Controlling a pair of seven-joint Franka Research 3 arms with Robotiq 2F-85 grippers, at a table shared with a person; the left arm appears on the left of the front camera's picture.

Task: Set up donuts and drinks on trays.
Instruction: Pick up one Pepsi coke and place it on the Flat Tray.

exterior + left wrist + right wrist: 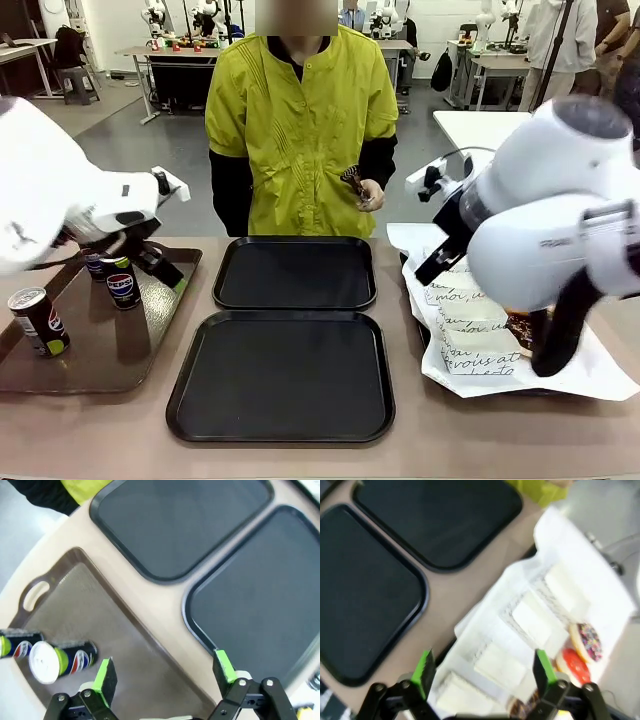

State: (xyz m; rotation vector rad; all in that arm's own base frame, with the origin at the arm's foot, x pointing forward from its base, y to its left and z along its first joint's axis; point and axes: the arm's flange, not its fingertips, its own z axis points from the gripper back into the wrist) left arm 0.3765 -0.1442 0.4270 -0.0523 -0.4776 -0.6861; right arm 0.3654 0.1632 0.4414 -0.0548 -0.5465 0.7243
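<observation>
Two black trays lie mid-table, a smaller far tray (295, 275) and a larger near tray (282, 378), both bare. Three Pepsi cans stand on a brown handled tray (110, 350): two at the back (122, 284) (95, 265), one at the front left (40, 322). My left gripper (166, 270) hangs open just right of the back cans. In the left wrist view it (165, 672) is over the brown tray with a can (60, 659) beside its left finger. My right gripper (484, 669) is open above white donut boxes (535, 620), a sprinkle donut (587, 641) and a red donut (574, 665).
White printed paper (470, 330) with the boxes covers the table's right side, under my bulky right arm (560, 230). A person in a yellow jacket (300, 130) stands at the far edge, one hand (365, 192) holding a small dark object.
</observation>
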